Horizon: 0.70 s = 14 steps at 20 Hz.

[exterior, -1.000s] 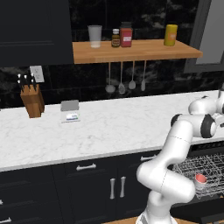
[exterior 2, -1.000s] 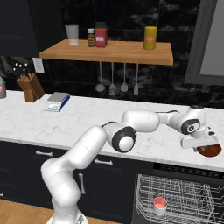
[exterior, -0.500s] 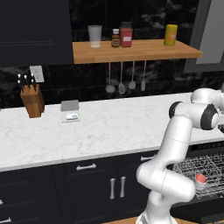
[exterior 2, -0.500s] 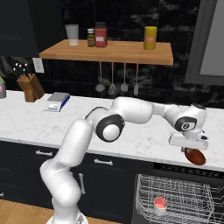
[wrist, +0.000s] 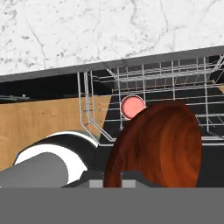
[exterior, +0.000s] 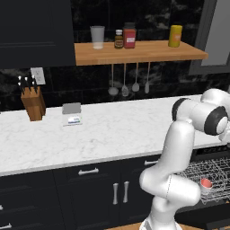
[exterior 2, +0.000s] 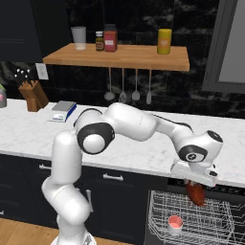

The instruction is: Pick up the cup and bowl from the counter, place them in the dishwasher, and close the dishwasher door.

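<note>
Your pincer (exterior 2: 196, 187) grips the bowl (exterior 2: 195, 193) on edge above the rack (exterior 2: 191, 221), where the cup (exterior 2: 175, 223) sits.

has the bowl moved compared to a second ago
Yes. In the right base view the bowl, held in the gripper, has come down from level with the counter edge to just above the dishwasher rack, where the cup sits.

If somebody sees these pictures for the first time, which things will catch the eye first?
First the gripper, holding the dark red-brown bowl tilted on edge above the wire rack of the open dishwasher, below the edge of the white marble counter. Next the cup with its pink inside, standing upright in that rack. Behind, the wooden shelf carries jars above hanging utensils.
</note>
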{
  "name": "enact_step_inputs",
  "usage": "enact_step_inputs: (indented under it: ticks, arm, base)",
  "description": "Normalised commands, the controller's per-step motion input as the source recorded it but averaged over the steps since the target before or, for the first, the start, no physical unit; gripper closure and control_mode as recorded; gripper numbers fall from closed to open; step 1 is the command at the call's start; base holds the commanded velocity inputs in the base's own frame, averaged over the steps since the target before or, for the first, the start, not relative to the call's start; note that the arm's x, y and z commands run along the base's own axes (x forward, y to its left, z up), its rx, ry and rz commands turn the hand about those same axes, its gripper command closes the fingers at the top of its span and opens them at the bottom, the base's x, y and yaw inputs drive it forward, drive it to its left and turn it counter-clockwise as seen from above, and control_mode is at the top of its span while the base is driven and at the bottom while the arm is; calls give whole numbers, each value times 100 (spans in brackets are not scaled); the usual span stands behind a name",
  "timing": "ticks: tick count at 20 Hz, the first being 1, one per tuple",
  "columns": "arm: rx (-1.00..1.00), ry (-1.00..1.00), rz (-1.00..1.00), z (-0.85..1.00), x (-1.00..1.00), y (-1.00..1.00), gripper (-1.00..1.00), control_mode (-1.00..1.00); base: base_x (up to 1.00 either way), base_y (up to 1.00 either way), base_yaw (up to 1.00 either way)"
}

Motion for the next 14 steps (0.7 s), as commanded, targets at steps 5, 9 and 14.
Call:
enact_step_inputs:
  ticks: [5,9,14]
  arm:
    - [1,-1,0,12,-100,-21,100,-100]
    - [0,0,28,-5,-100,-2,100,-100]
    - [0,-2,56,0,-82,0,100,-100]
  base:
    - [0,0,0]
    - [0,0,0]
    - [0,0,0]
